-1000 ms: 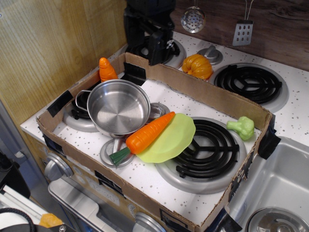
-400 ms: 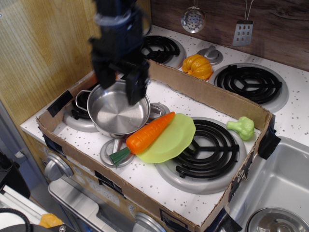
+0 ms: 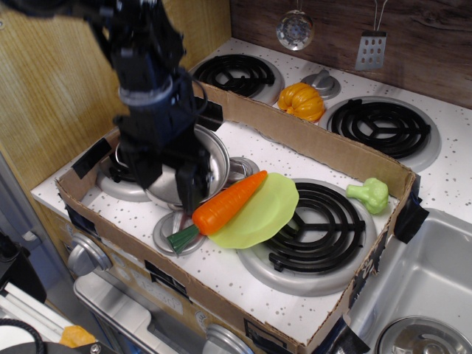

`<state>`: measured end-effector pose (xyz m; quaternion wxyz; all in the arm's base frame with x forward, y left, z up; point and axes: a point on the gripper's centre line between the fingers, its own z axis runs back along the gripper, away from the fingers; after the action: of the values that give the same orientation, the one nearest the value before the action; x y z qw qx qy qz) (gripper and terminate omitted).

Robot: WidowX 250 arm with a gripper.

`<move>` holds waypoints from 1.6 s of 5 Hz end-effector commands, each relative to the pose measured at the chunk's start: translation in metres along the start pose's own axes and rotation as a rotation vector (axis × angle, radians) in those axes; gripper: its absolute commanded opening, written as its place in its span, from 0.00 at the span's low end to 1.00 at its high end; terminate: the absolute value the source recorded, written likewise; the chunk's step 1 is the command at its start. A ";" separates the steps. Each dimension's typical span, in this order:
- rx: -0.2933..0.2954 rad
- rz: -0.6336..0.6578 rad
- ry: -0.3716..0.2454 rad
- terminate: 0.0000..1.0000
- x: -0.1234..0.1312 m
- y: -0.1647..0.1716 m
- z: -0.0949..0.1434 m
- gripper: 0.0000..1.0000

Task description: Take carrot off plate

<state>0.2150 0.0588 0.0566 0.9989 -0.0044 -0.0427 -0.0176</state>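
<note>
The long orange carrot (image 3: 227, 203) lies slanted across the left edge of the lime-green plate (image 3: 267, 211), its dark green stem end (image 3: 182, 239) hanging off onto a stove knob. My gripper (image 3: 168, 186) is open, fingers pointing down, over the steel pot (image 3: 212, 158) just left of the carrot's thick end. It holds nothing. One finger (image 3: 189, 190) stands close to the carrot's thick end; whether it touches I cannot tell. The arm hides most of the pot.
A cardboard wall (image 3: 317, 140) boxes in the stove top. An orange pumpkin (image 3: 301, 100) sits behind it, a green broccoli (image 3: 370, 194) at the right. A big coil burner (image 3: 317, 225) lies under the plate's right side. A sink (image 3: 420, 287) is at the far right.
My arm has come down and forward from the back of the stove to over the pot, close to the carrot. The carrot and plate have not moved.
</note>
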 end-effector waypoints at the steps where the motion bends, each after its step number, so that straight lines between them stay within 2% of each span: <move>1: 0.063 0.035 -0.101 0.00 -0.019 -0.012 -0.019 1.00; 3: 0.068 0.025 -0.163 0.00 -0.017 -0.016 -0.032 1.00; 5: 0.030 0.049 -0.179 0.00 -0.020 -0.012 -0.051 1.00; 6: 0.037 0.081 -0.184 0.00 -0.023 -0.012 -0.056 1.00; 7: 0.047 0.070 -0.198 0.00 -0.026 -0.012 -0.055 0.00; 8: 0.097 0.042 -0.193 0.00 -0.025 -0.014 -0.050 0.00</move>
<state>0.1883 0.0460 0.0015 0.9913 0.0374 -0.1260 0.0088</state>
